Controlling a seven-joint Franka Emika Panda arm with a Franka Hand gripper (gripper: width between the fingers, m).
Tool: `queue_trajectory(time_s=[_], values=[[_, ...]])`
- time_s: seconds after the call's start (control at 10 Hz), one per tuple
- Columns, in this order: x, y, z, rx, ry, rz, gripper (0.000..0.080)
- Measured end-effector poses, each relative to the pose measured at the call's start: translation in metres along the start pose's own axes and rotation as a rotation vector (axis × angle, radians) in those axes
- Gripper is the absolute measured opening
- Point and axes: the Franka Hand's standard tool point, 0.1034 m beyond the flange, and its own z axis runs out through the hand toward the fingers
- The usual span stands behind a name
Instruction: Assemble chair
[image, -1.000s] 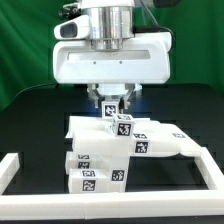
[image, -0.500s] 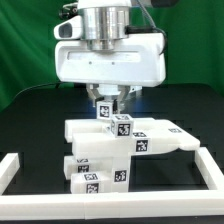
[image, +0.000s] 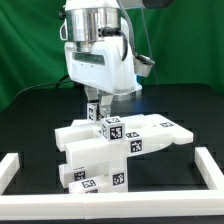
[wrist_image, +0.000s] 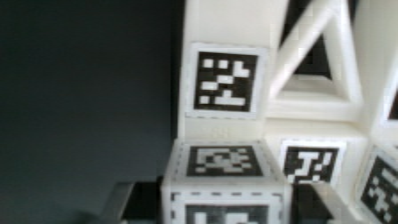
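Note:
The chair (image: 112, 152) is a stack of chunky white tagged parts on the black table: a flat panel on top, and notched blocks with tags below it at the front. My gripper (image: 97, 108) comes down onto its rear upper edge and is shut on a small tagged white block (image: 92, 110) that stands against the panel. In the wrist view the gripper (wrist_image: 228, 208) has its dark fingers (wrist_image: 135, 202) on both sides of that tagged block (wrist_image: 222, 162). A taller tagged part (wrist_image: 226, 82) and slanted white struts lie beyond it.
Long white border rails lie at the exterior view's left (image: 18, 167) and right (image: 207, 172) and along the front (image: 110, 215). A green backdrop stands behind the black table. The large white robot body (image: 100, 55) hangs over the chair.
The wrist has turned and shifted toward the exterior view's left. The chair stack has swung with it; its panel now angles toward the exterior view's right.

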Motion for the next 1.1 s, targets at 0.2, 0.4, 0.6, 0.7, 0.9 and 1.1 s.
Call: queue_trajectory(time_s=[0.2, 0.4, 0.6, 0.7, 0.9, 1.1], values=[[-0.0001, 0.0002, 0.0003, 0.000, 0.000, -0.050, 0.0284], [0.0016, 0.0010, 0.0002, -0.007, 0.006, -0.287, 0.0475], [0.0052, 0.0021, 0.0003, -0.018, 0.010, -0.620, 0.0639], [0.0040, 0.0047, 0.0019, -0.020, 0.009, -0.731, 0.0639], [0.0044, 0.0048, 0.0018, -0.022, 0.008, -0.842, 0.0648], [0.0033, 0.0046, 0.0022, -0.041, 0.008, -1.074, 0.0649]])
